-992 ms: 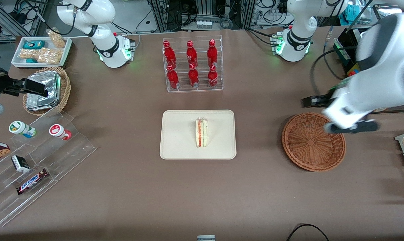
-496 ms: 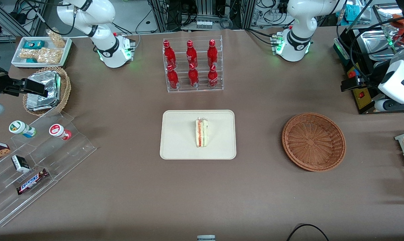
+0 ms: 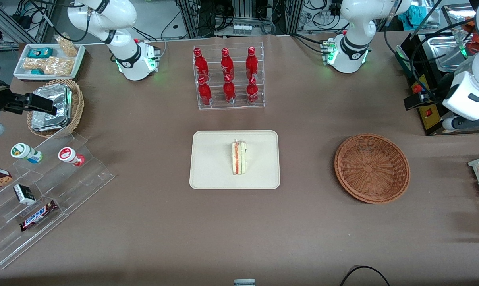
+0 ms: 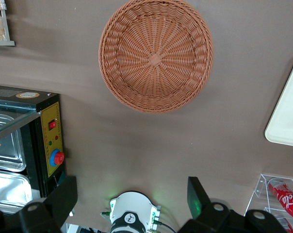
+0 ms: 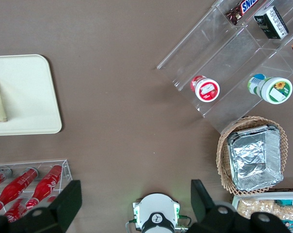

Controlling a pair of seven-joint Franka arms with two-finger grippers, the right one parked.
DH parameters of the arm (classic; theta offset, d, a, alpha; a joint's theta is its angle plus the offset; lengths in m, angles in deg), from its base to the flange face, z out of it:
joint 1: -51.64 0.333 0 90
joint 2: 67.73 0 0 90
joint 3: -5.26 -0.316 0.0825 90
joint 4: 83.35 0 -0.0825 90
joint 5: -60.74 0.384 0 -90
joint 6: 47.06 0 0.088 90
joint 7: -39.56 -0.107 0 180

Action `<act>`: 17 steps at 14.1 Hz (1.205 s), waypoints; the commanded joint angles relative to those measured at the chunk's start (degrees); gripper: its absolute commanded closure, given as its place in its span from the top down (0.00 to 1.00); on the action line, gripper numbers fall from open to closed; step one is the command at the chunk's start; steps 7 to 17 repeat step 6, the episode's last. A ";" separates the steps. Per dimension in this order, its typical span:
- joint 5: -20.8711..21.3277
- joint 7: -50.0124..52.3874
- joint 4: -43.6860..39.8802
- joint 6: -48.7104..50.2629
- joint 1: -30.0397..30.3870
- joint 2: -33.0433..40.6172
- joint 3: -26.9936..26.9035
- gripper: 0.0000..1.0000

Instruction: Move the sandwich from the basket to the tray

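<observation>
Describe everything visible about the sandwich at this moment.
The sandwich is a pale bread wedge with a red-orange filling stripe, seemingly in clear wrap. It lies near the middle of the cream tray, touching nothing else. The wicker basket holds nothing, and the gripper hangs open, high above the table.

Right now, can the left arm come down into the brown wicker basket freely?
Probably yes. The basket holds nothing, and the gripper, jaws open, hangs high above the table, farther from the front camera than the basket, with nothing between.
</observation>
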 commanded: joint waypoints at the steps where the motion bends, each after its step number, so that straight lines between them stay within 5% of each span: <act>1: -1.00 0.44 1.88 -1.58 0.40 1.79 -0.13 1.00; 17: -1.00 0.79 -1.11 -1.32 0.40 -0.41 -0.13 1.00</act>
